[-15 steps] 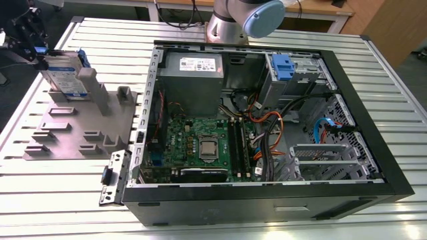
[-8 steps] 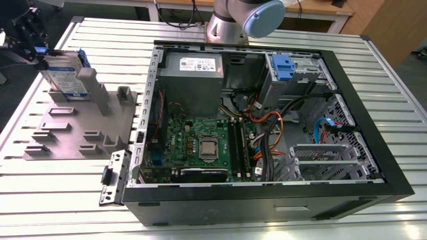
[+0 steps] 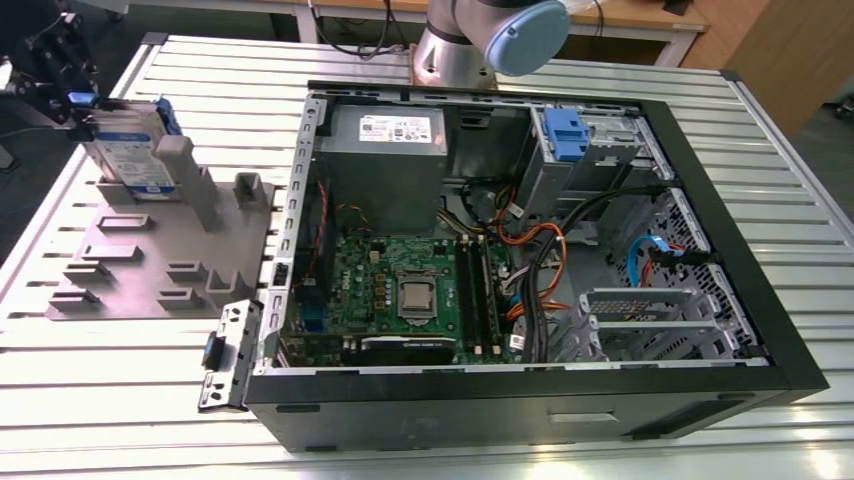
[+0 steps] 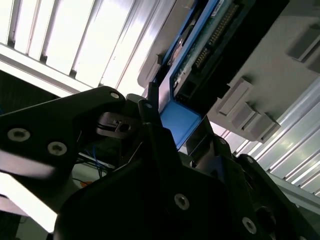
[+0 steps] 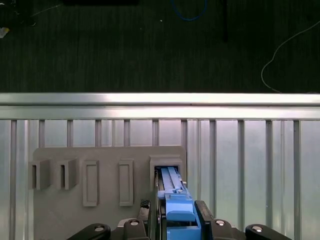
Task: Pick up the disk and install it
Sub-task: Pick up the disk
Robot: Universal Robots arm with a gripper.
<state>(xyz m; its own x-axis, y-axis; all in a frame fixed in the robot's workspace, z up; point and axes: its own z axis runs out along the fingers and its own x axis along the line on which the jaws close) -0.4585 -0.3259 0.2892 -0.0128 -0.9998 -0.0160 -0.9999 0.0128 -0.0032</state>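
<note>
Evidently the pick-up was in hand: the pincer stood part open around the disk, upright in the grey holder by the surface's edge at the exterior view's left; its slot allowed only a straight lift.

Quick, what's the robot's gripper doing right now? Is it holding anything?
Gripper: holding nothing yet, part open around the disk, which stands upright in a slot of the grey holder.

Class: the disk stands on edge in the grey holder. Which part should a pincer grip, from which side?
Best grip the disk by its upper edge, across the blue bracket, coming down from above: the grey holder encloses its lower edge, leaving the top free.
</note>
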